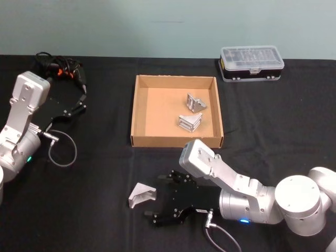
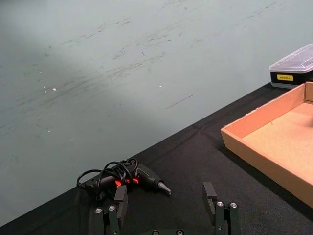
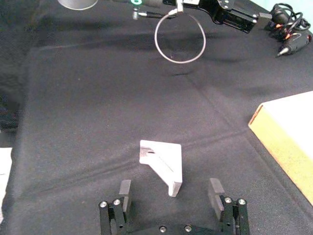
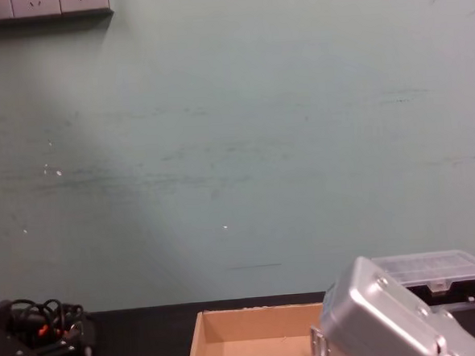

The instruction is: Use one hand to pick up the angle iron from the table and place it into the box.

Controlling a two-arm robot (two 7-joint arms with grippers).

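Two small silver-grey metal angle irons, one (image 1: 195,102) behind the other (image 1: 190,122), already lie inside the shallow tan cardboard box (image 1: 176,140), towards its three o'clock wall. A third silver-grey angle iron (image 1: 142,194) lies flat on the matte black table (image 1: 105,173), at about seven o'clock from the box and well clear of it. So this piece has not been picked up yet.

The right gripper (image 1: 157,198), black fingers on a silver-grey boxy housing, is low over the table and points towards nine o'clock, straight at the loose angle iron. In the right wrist view its fingers (image 3: 125,188) stand wide apart, with one end of the bracket reaching in between them. I see no contact, so I judge the grasp to be lined up but not made.

Left to do, as I read it: close on the bracket, lift it, carry it towards one o'clock over the box's near wall, and let go.

The left gripper (image 1: 79,102) is parked at nine o'clock from the box, holding nothing, its fingers (image 2: 210,193) spread wide. Beyond it lies a black corded hand tool with orange trim (image 1: 60,69). A black plastic case with a clear lid (image 1: 252,63) sits at about two o'clock from the box.
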